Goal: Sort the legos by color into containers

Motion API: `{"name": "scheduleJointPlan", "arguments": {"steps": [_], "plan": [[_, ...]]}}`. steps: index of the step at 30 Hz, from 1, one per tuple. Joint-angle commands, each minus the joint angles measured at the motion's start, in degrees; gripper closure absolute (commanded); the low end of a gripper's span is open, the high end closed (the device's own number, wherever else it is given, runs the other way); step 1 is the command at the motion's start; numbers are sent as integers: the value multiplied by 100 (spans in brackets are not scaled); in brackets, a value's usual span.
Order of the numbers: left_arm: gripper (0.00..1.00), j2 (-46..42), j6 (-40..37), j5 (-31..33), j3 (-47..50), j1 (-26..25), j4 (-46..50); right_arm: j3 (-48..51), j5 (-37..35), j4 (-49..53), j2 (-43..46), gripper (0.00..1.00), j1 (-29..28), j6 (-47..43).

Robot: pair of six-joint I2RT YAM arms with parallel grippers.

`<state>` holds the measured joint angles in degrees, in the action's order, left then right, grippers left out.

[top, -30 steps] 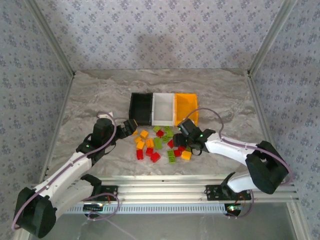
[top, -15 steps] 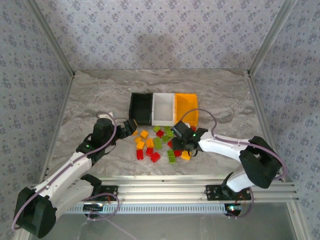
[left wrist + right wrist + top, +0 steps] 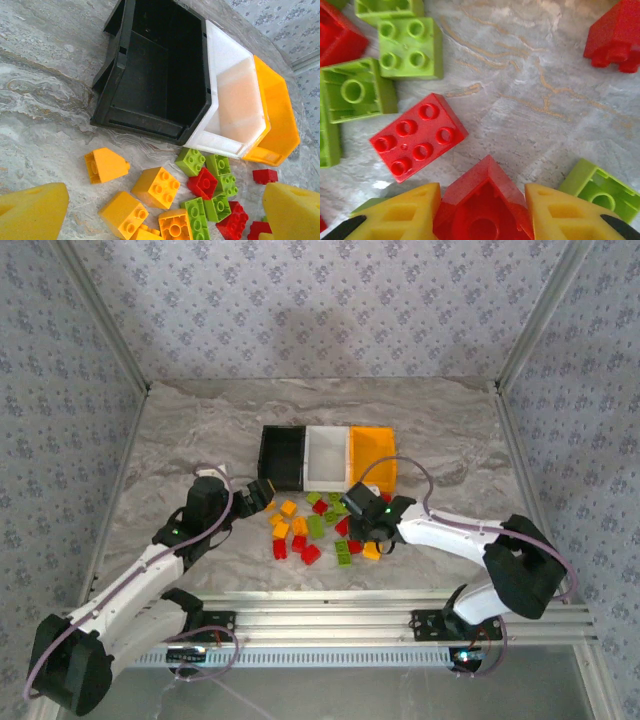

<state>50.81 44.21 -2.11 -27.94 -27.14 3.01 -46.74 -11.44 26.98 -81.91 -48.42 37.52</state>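
no legible text, no labels, brands or numbers

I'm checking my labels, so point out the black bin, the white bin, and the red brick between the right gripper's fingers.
Black bin (image 3: 150,75): left wrist view, bare inner floor.
White bin (image 3: 240,100): left wrist view, bare inner floor.
Red brick (image 3: 481,200): right wrist view, middle of visible face.

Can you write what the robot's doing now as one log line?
left gripper: open, empty, near black bin | right gripper: shut on red brick | black bin: empty
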Motion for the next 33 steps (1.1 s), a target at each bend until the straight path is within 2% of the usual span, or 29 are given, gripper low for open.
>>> {"name": "scheduleJointPlan", "arguments": {"steps": [1,7,11,16,22,24,26,33], "plan": [[0,1,-43,-40,-247,-24,94,-492,-259,446,452,65,25,-97],[1,-86,-57,-9,-264,-21,300,-1346,-212,509,429,65,831,-828],[1,-134,-78,49,-255,-22,549,-1863,-77,159,-205,64,1587,-1023],[2,-256,-142,184,-251,-20,926,-2586,212,-122,-1170,63,2191,-1069],[3,-258,-105,114,-94,-19,958,-3336,437,-3,-2193,61,2493,-1051],[3,-229,-88,103,-41,-20,956,-3466,493,51,-2375,55,2536,-1013],[4,-196,-88,96,-3,-20,956,-3520,483,60,-2444,46,2537,-974],[8,71,-173,-69,-30,-29,974,-3509,477,-18,-2252,36,2533,-891]]}}
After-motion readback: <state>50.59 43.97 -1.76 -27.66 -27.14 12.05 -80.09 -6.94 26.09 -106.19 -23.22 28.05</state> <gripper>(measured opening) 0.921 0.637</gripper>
